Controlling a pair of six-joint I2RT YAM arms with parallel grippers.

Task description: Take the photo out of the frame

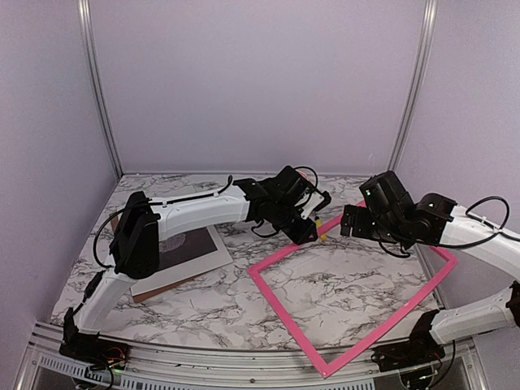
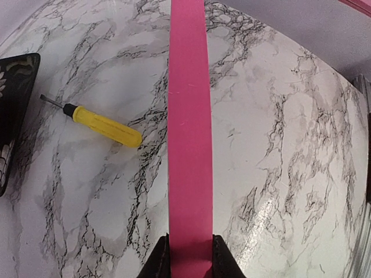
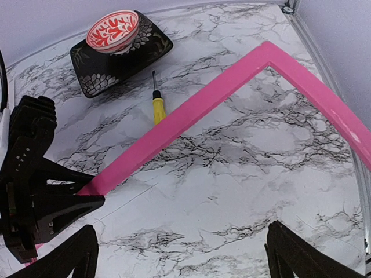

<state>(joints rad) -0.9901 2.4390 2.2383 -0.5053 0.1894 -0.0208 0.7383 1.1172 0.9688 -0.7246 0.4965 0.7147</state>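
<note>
Pink frame (image 1: 288, 321) held above white-marble bench (image 1: 236, 313), centre-right, its far-left rail pinched between the fingers of the left tool (image 2: 190, 255); right tool (image 3: 185, 260) spread wide, holding nothing, above the frame's far-right part; yellow screwdriver (image 2: 104, 126) just beyond the pinched rail; lilac walls around.

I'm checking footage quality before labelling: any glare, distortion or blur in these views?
Left wrist: a sheen patch on the marble table right of the frame, and the table edge bows, fisheye-like. Right wrist: sharp, evenly lit, same bowing. Top external: softest, diffuse light, only faint shadows.
</note>
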